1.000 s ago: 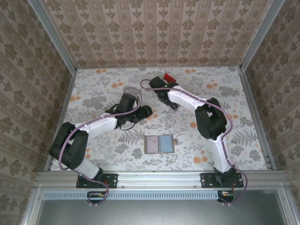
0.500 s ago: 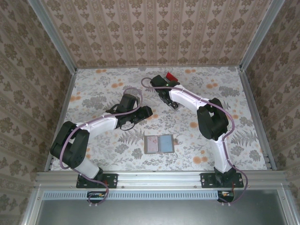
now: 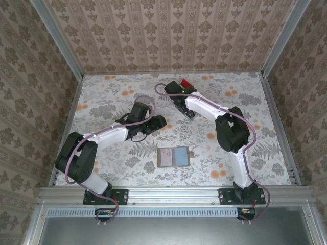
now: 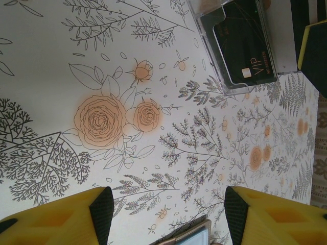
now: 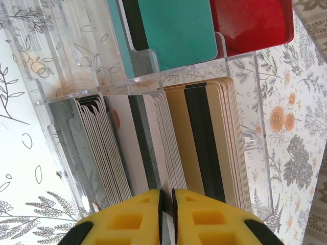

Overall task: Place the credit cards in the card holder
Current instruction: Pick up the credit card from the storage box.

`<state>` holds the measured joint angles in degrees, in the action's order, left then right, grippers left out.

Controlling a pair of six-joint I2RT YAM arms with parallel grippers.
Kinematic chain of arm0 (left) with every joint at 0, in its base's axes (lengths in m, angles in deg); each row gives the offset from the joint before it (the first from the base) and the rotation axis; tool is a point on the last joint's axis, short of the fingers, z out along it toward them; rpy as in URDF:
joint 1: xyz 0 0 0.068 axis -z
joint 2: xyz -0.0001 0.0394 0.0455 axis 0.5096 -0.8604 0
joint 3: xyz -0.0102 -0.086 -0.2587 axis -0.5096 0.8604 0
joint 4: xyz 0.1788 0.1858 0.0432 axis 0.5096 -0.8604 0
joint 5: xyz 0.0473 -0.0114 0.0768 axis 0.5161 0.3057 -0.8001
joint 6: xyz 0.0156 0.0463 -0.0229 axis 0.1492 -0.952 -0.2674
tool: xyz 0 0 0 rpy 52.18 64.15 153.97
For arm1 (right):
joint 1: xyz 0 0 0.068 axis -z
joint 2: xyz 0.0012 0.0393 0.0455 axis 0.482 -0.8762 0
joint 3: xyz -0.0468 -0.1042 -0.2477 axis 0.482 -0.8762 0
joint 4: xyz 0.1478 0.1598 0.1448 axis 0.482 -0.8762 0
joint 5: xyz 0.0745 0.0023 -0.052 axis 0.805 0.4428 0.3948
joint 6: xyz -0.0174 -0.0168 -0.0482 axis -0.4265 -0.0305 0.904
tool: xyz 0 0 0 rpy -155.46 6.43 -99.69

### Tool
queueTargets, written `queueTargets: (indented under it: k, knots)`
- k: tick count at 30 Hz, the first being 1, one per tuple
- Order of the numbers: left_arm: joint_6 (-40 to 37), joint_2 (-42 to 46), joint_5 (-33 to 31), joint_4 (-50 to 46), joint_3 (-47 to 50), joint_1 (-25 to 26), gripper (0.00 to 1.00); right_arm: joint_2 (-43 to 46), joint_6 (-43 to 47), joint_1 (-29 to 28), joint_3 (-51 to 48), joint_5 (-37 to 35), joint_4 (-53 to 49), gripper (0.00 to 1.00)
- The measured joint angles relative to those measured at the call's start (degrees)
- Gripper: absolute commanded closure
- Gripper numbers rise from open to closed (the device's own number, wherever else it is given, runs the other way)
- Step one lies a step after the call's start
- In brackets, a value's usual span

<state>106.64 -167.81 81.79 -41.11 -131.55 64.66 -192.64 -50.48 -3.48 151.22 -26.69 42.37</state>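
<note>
Right fingers [image 3: 179, 95], on the top camera, sit at the far side of the table [image 3: 102, 97], just beside a standing red card [image 3: 185, 83]. The left fingers [image 3: 159, 125] hang over bare table off to the left. Your card holder [image 3: 173, 157] lies open and flat well apart from both, toward the near edge between the two bases. Its long axis runs left to right, and a light blue card [image 3: 181, 156] is on its right panel. The left arm is clearly nearer to it. On the left wrist camera you see the left fingers spread wide with nothing between them. What looks like a corner of the card holder pokes in at the bottom edge, and the clear rack [image 4: 209, 56] holds a black card [image 4: 245, 46] printed "VIP". The small line under that is too fine to read. On the right wrist camera the right fingers are pressed nearly together, with only a hairline slit between them, at the near edge of the middle stack of credit cards [image 5: 138, 143]. These stand on edge, their long axis running straight away from the fingertips. Whether one is caught in the slit you cannot tell. A teal card [image 5: 176, 28] stands in the tier behind, beside the red one. No lettering is legible on any of these.
</note>
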Motion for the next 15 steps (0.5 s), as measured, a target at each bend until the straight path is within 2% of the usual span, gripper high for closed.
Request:
queueTargets:
  k: [14, 15]
  knots:
    - [0.00, 0.00, 0.02, 0.02, 0.00, 0.00, 0.38, 0.00, 0.04, 0.20, 0.07, -0.52, -0.02, 0.86]
    - [0.00, 0.00, 0.02, 0.02, 0.00, 0.00, 0.38, 0.00, 0.07, 0.20, 0.07, -0.55, -0.02, 0.89]
